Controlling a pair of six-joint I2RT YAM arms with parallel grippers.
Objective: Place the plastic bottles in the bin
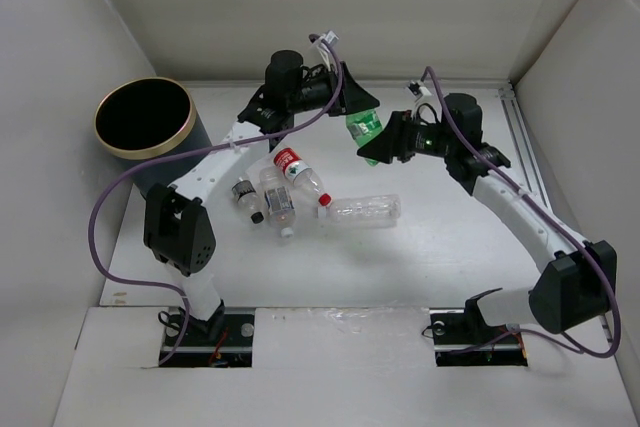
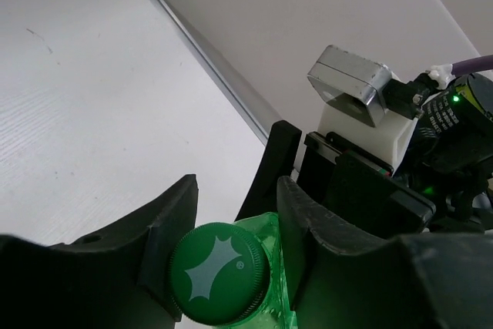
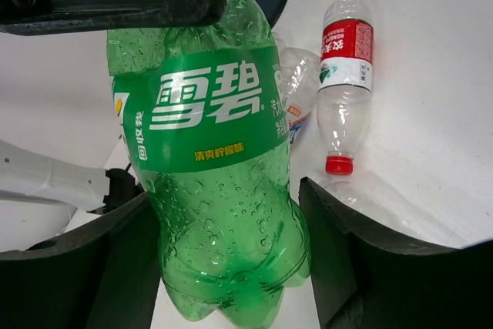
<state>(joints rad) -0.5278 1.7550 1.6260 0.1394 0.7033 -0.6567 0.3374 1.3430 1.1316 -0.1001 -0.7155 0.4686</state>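
Holding one green Sprite bottle (image 3: 219, 190) off the bench (image 1: 420, 267), toward its far middle. My left jaws are clamped at the bottle's green cap (image 2: 219, 271); my right jaws are closed against the sides of its lower body.

Bin (image 1: 145, 153): navy, gold rim, black inside, standing at the far left, well apart from the held bottle.

Lying on the bench between my arms:
- one red-labelled bottle (image 3: 345, 75) with a red cap
- one clear unlabelled bottle (image 1: 365, 210)
- two more small bottles (image 1: 278, 199) just beside them, labels unreadable
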